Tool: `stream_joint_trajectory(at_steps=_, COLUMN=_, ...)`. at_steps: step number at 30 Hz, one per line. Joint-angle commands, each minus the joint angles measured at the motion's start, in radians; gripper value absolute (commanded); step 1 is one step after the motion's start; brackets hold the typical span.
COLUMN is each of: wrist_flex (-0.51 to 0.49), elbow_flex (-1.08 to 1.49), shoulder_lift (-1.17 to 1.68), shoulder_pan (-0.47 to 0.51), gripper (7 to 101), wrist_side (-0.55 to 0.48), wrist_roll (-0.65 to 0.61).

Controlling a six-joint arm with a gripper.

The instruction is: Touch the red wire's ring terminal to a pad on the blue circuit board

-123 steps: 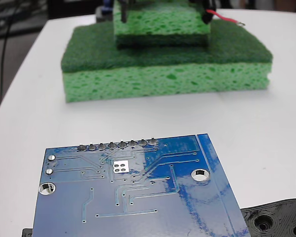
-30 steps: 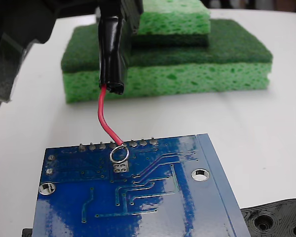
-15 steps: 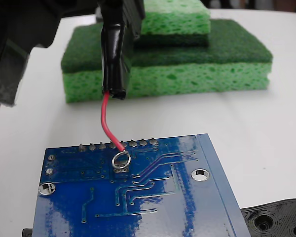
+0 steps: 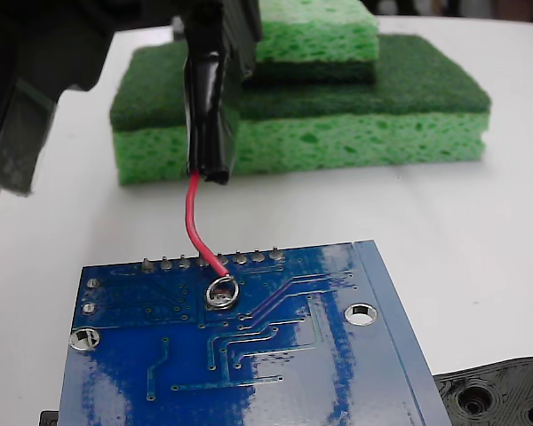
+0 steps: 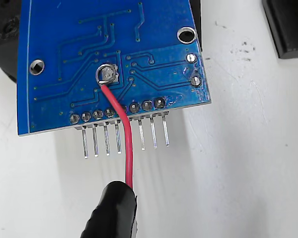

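Red insulated wire point(image 4: 193, 222) curves down from its thick black sleeve point(image 4: 210, 106), its small silver ring terminal point(image 4: 221, 291) resting over the silvery square pad point(image 5: 108, 74) near the pin-row edge of the glossy blue circuit board point(image 4: 275, 364). Gripper's fingers are partly in sight at the top of the fixed view.

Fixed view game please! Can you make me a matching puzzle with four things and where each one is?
Things:
1. ring terminal
2. green sponges
3. black sleeve
4. black perforated piece

Places:
A. bottom right corner
B. behind the board
C. over the silvery pad on the blue circuit board
D. at the red wire's upper end

Pairs: 1-C, 2-B, 3-D, 4-A
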Motion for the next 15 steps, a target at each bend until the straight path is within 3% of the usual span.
stream_joint_trajectory(at_steps=1, wrist_flex=-0.003, elbow_flex=-0.005, shoulder_lift=0.008, shoulder_pan=0.000, gripper=100.3, wrist_side=0.003, wrist_roll=0.000)
stream_joint_trajectory(at_steps=15, wrist_flex=0.032, elbow_flex=-0.008, shoulder_lift=0.100, shoulder_pan=-0.012, gripper=100.3, wrist_side=0.005, wrist_roll=-0.018)
